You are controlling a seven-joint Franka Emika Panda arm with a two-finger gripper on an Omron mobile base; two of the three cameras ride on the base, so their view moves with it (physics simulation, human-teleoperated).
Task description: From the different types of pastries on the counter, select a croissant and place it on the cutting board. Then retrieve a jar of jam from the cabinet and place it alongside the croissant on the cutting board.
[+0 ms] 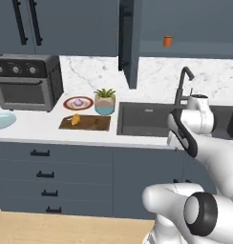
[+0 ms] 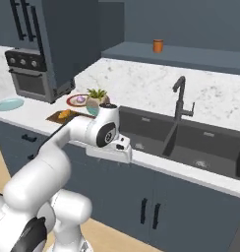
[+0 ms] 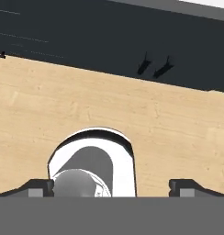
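Already the croissant lies on the cutting board, toward the board's left end, with the rest of the dark wood bare. Just behind the board stand a red-rimmed plate carrying the purple-frosted pastry and, to its right, a potted plant in a pale blue pot. A toaster oven sits further left on the marble counter, with a light blue dish at the counter's left edge. To the right, a dark sink with a black faucet is set into the counter.

High up, the jar of jam stands alone on the shelf of the opened cabinet, well apart from the board.

In the hand view the gripper points down at the pale wood floor, its two fingertips set wide apart with nothing between them. In the base views the hand hangs in front of the counter edge by the sink, though its fingers are too hidden there to judge.
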